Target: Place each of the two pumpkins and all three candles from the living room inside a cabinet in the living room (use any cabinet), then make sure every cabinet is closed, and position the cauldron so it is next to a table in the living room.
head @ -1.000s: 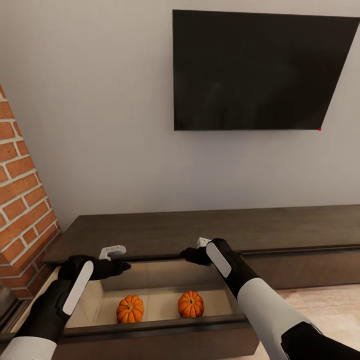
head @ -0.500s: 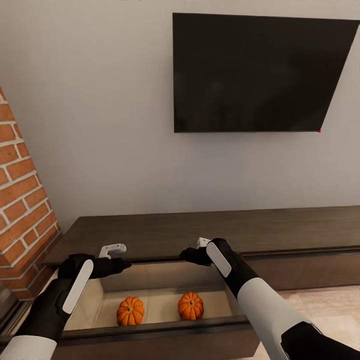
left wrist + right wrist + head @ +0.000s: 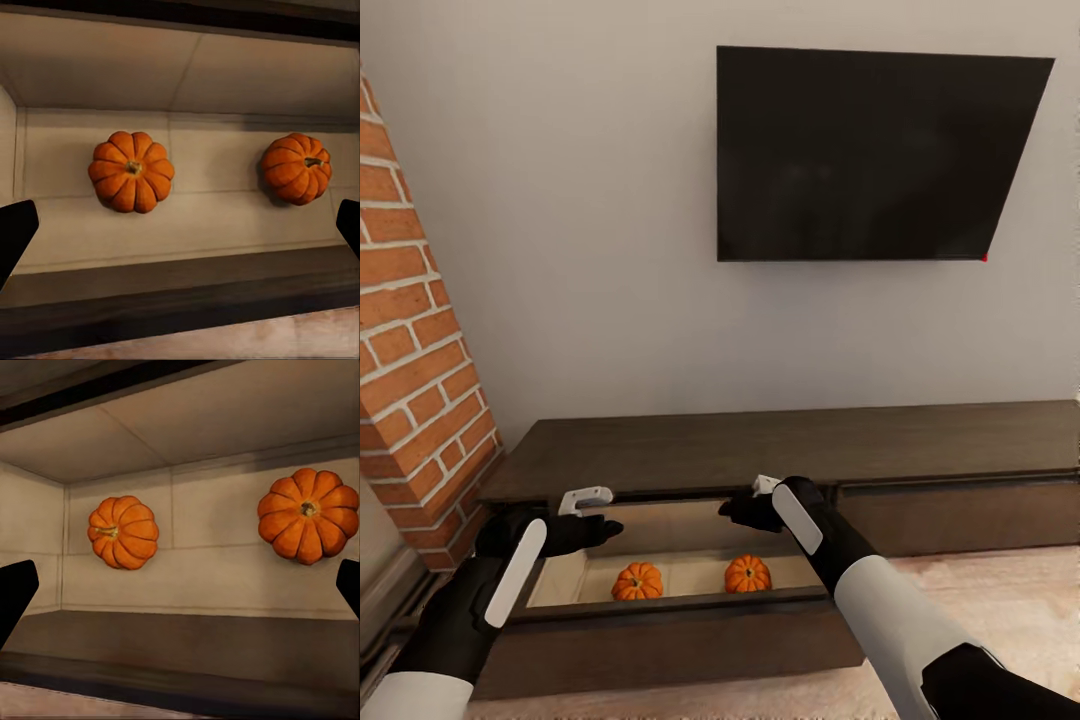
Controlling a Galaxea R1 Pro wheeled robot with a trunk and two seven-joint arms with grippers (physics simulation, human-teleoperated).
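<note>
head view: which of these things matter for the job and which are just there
Part of the job:
- two pumpkins, left one and right one, both lying apart in the pulled-out drawer
- cabinet, its drawer open
- left gripper and right gripper, both hanging over the drawer and empty, their jaws apart

Just there:
- TV on the wall
- brick column

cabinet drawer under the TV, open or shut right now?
Open. The cabinet drawer is pulled out, its pale interior exposed with both pumpkins sitting inside.
</note>
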